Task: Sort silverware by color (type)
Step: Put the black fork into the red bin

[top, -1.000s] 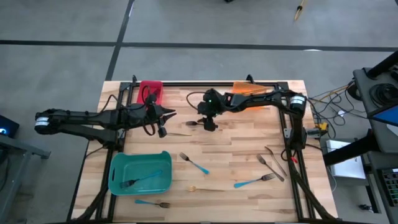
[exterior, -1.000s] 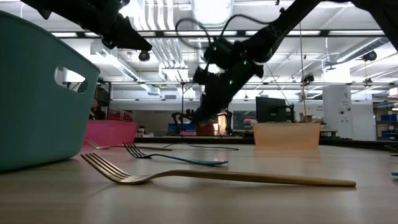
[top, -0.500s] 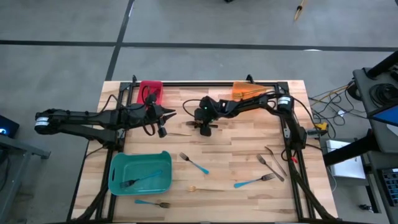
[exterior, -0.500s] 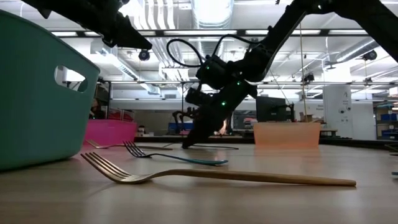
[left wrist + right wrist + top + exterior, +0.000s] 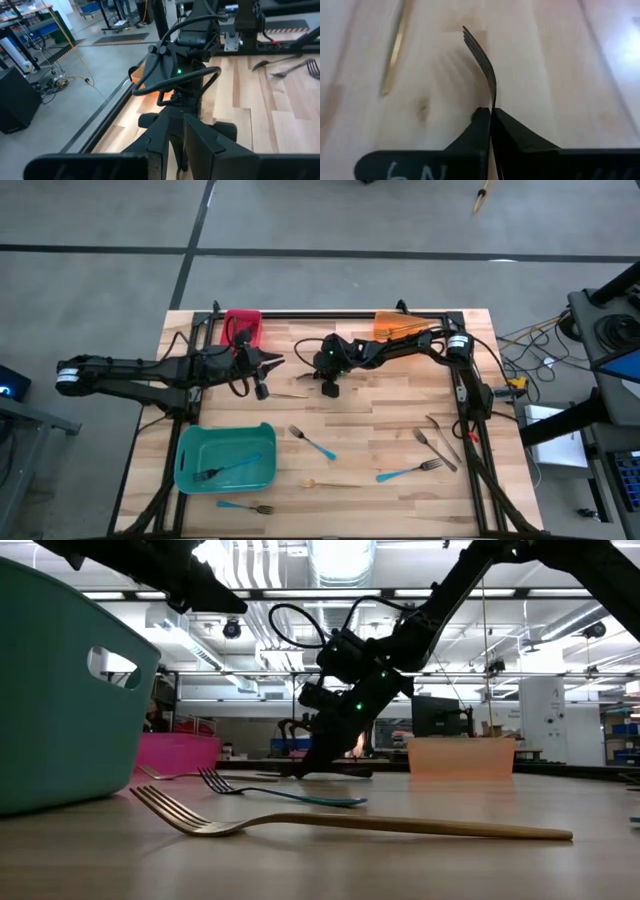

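jaws first: on the left gripper [image 5: 262, 390] they look pressed together with nothing between them, hanging well above the wood near the red bin [image 5: 242, 328] at the far left of the table [image 5: 380, 420], with a gold fork [image 5: 290, 394] lying just to their right. near the left edge sits the teal bin [image 5: 226, 460], holding a blue-handled fork [image 5: 228, 469], and another blue-handled fork [image 5: 246, 506] lies on the boards just in front of it. moving right, a third blue-handled fork [image 5: 312, 442] lies slanted near the table's middle, and a second gold fork [image 5: 334, 483] lies nearer the front edge; in the low view that gold fork [image 5: 350, 823] fills the foreground with the blue-handled one [image 5: 280, 793] behind it. farther back at the middle, the right gripper [image 5: 328, 388] is down at the table surface, its jaws pinched on a dark silver fork [image 5: 485, 62], whose tines curve out beyond the fingertips [image 5: 481, 116] over the wood. the orange bin [image 5: 398, 326] stands at the far right. on the near right lie two more dark silver forks [image 5: 436, 445], close together, and a fourth blue-handled fork [image 5: 408, 472] just in front of them.
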